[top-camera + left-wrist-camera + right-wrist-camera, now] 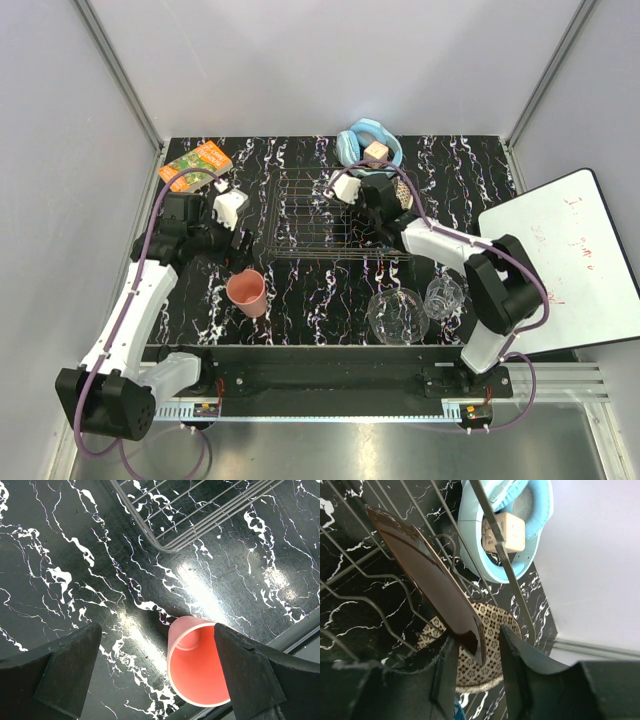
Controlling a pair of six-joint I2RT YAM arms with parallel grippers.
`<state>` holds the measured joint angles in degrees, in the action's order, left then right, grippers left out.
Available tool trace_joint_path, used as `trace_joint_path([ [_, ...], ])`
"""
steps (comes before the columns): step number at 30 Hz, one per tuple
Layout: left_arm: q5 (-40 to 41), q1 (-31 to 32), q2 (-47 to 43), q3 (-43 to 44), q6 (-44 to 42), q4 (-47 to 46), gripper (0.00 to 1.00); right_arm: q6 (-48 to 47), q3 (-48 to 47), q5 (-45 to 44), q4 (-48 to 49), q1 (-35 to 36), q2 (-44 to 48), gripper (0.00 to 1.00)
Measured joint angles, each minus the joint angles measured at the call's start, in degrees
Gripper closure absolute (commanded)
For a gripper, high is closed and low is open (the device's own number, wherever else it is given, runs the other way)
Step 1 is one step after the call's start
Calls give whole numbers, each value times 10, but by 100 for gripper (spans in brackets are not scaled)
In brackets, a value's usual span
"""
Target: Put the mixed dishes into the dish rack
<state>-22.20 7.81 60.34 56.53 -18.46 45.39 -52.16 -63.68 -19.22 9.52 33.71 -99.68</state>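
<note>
Your right gripper (477, 639) is open around the lower rim of the plate (430, 580), one finger on each side. The plate stands on edge inside the rack (300, 215), tilted. Its long line runs from the upper left of the right wrist view down to your fingers, and it shows as a thin, glossy, dark red disc seen almost edge-on between the thin metal wires. Just behind it lies the patterned bowl (492, 625), round with a fine lattice print, and beyond that the light-blue headphones (535, 540) with the tan cube (512, 530). Your left gripper (156, 650) is spread wide and holds nothing above the smooth, tapered pink cup (197, 670). The cup stands upright on its narrow base. The glass bowl (397, 315) and glass cup (444, 297) sit side by side on the marbled table (330, 290), near its front edge.
</note>
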Motion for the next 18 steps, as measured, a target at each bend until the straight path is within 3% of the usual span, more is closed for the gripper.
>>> trace_joint_path([
  [5, 0, 0, -4, 0, -1, 0, 1, 66, 1, 1, -33, 6, 60, 56],
  [11, -5, 0, -6, 0, -7, 7, 1, 219, 1, 6, -104, 41, 226, 54],
  [15, -18, 1, -6, 2, -12, 22, 1, 393, 5, 35, -196, 48, 334, 68],
  [18, -19, 15, -6, 14, -16, 30, 1, 511, 36, 80, -257, 49, 389, 71],
])
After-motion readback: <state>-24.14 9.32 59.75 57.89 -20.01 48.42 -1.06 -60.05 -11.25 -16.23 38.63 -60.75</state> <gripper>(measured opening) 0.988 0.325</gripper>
